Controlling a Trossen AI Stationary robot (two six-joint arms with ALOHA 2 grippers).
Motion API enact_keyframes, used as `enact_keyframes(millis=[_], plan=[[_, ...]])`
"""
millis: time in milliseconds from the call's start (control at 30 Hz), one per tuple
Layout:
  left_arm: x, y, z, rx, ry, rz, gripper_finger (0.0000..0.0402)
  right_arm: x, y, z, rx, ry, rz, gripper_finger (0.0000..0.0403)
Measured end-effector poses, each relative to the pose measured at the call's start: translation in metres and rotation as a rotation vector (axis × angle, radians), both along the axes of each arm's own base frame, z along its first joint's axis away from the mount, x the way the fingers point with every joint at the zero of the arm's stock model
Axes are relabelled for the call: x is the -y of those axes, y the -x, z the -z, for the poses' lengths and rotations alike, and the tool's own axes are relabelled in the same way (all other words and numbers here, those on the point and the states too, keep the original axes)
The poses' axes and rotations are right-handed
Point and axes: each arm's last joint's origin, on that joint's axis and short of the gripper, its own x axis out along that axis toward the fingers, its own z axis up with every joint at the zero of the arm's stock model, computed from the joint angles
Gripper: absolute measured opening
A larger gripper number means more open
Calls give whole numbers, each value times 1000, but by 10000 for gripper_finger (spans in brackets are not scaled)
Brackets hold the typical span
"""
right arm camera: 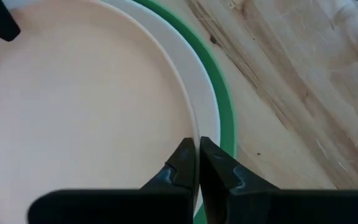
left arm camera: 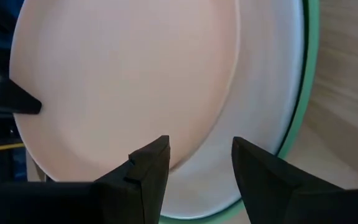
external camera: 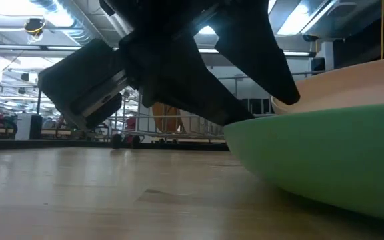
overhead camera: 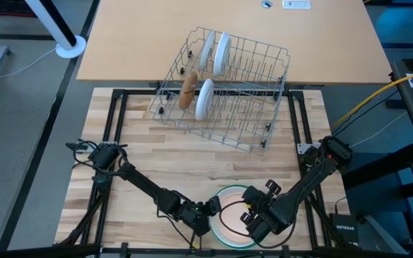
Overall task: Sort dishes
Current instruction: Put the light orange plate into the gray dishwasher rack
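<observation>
Right pincer is down at the near edge of the desk, its two fingers pressed together on the thin rim of the pale pink plate, pinching it at the edge. That pink plate sits on top of a white plate, and both nest inside the large green plate, the pink one tilted up at the right pincer, the other two lying flat on the wooden desk close to the front.

Left pincer comes in from the opposite side, fingers spread apart, one over the pink plate's rim and one over the white band beyond it, gripping nothing.

From above, both arms reach low and folded toward each other, the left arm running diagonally from its base at the desk's left, the right arm slanting down from the right, wrists meeting over the stack.

Farther back, the grey wire rack lies skewed across the desk, with two white plates standing upright in its far rows, one more white plate nearer, and a brown plate just beside that.
</observation>
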Motion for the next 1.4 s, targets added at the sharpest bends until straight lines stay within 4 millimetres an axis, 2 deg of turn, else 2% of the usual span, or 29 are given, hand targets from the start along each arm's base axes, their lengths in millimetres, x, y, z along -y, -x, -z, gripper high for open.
enact_keyframes(millis=[433,533,800,867,1233,1400], plan=[[4,-5,1,42,-18,92,161,-3,-3,0,42,-27,0,11],[5,-5,2,41,-23,101,135,-3,-4,0,42,-27,0,10],[12,-1,2,40,12,98,25,-3,-4,-1,49,-27,-2,20],[14,0,2,43,16,103,9,-3,-4,-1,54,-27,-1,22],[23,5,1,57,29,104,5,-4,-5,-1,54,-31,-28,26],[26,7,1,56,42,103,3,-7,-8,-1,71,-60,-72,60]])
